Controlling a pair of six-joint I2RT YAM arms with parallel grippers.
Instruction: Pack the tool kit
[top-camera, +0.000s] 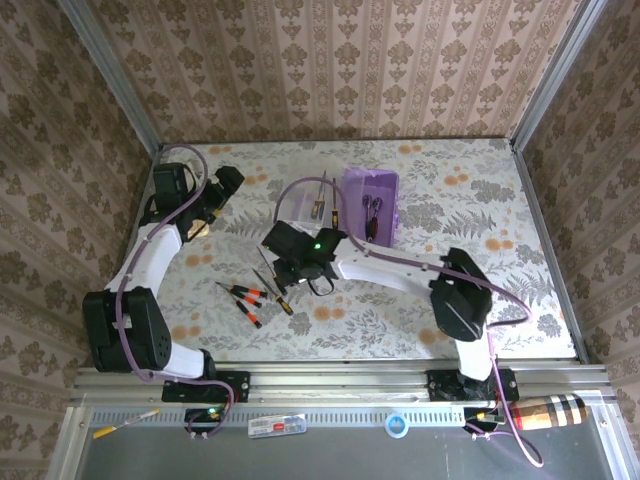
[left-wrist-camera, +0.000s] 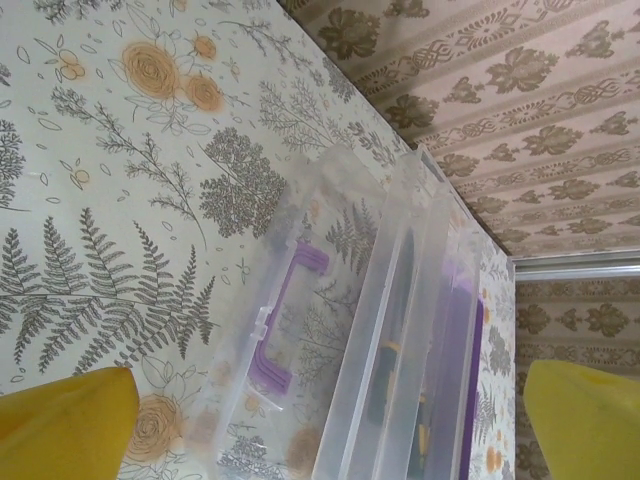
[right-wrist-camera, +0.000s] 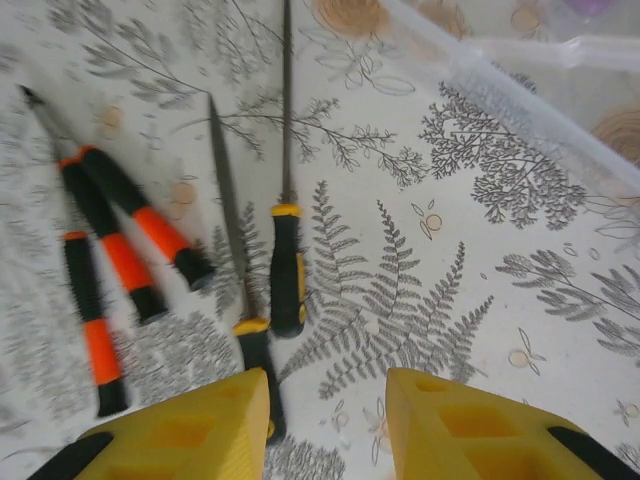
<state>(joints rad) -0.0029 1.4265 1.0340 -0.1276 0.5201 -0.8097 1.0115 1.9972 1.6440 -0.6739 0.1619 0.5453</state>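
Fingers (right-wrist-camera: 190, 430) of the right gripper (right-wrist-camera: 325, 440) stand apart with nothing between them, poised low over the floral-print table (top-camera: 480, 200), left of the purple box (top-camera: 370, 200) and nearer the arm bases than it. The butt of a black handle lies just beside the inner face of the left-hand finger in the right wrist view.

Just past the fingertips lie two slim yellow-and-black-handled tools (right-wrist-camera: 285, 270), side by side, shafts pointing away from the gripper. Left of them, farther from the purple box, orange-and-black pliers and one orange-and-black screwdriver (right-wrist-camera: 130, 240) lie loose on the table, close together.

The purple box sits open on the far half of the table, with small dark tools inside that are too small to identify. A clear tray (left-wrist-camera: 400, 330) lies just beside its left side with a few slim tools in it. A clear lid (left-wrist-camera: 285, 320) with a purple handle rests flat on the table on the tray's far side from the box.

The left gripper (left-wrist-camera: 320, 430) hangs well to the left of the purple box, beyond the lid. Its yellow fingers are spread wide and hold nothing, with lid and tray framed between them in the left wrist view.
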